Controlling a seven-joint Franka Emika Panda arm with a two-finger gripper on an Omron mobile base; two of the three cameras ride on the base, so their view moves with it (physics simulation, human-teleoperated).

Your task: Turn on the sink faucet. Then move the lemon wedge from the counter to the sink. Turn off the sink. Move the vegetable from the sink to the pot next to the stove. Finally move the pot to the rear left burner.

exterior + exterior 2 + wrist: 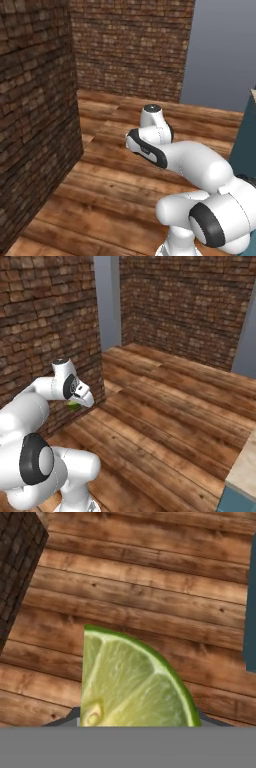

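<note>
The lemon wedge, yellow-green with a darker rind, is sitting right at the gripper, large in my hand view with its cut face toward the camera. In my right base view I am seeing a sliver of green under the hand. The jaws are standing partly apart and clamping the wedge, held above the wooden plank floor. Brick walls are flanking the arm; a teal cabinet edge is showing on one side.
</note>
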